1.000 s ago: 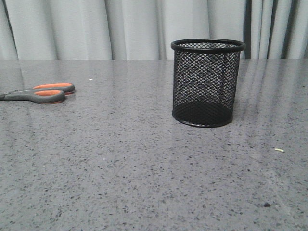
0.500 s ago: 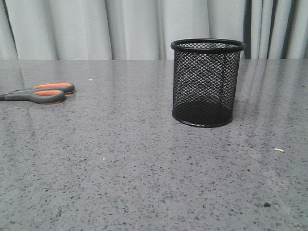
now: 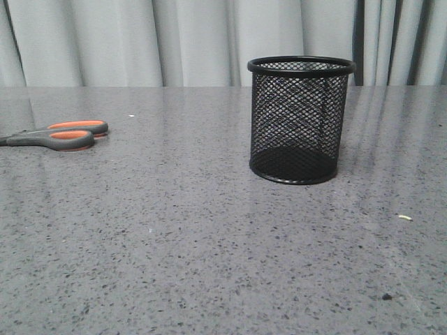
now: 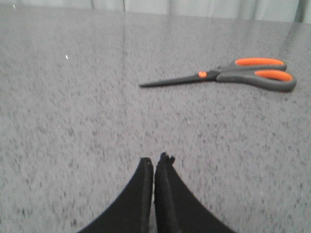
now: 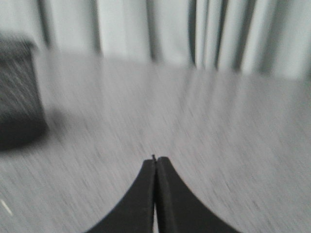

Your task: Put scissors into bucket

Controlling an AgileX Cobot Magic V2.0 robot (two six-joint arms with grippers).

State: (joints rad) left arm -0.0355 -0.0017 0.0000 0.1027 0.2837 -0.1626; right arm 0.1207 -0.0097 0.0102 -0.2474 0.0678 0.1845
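The scissors (image 3: 59, 135) lie flat at the table's left edge in the front view, handles toward the middle, blades running out of frame. The left wrist view shows them whole (image 4: 228, 77), closed, with dark blades and an orange pivot dot. My left gripper (image 4: 154, 162) is shut and empty, a good way short of them. The black mesh bucket (image 3: 301, 118) stands upright right of centre. It shows blurred in the right wrist view (image 5: 17, 92). My right gripper (image 5: 155, 161) is shut and empty, well apart from the bucket. Neither gripper shows in the front view.
The grey speckled table (image 3: 174, 237) runs back to pale curtains (image 3: 140, 38). A small pale scrap (image 3: 405, 218) and a dark speck (image 3: 387, 296) lie at the front right.
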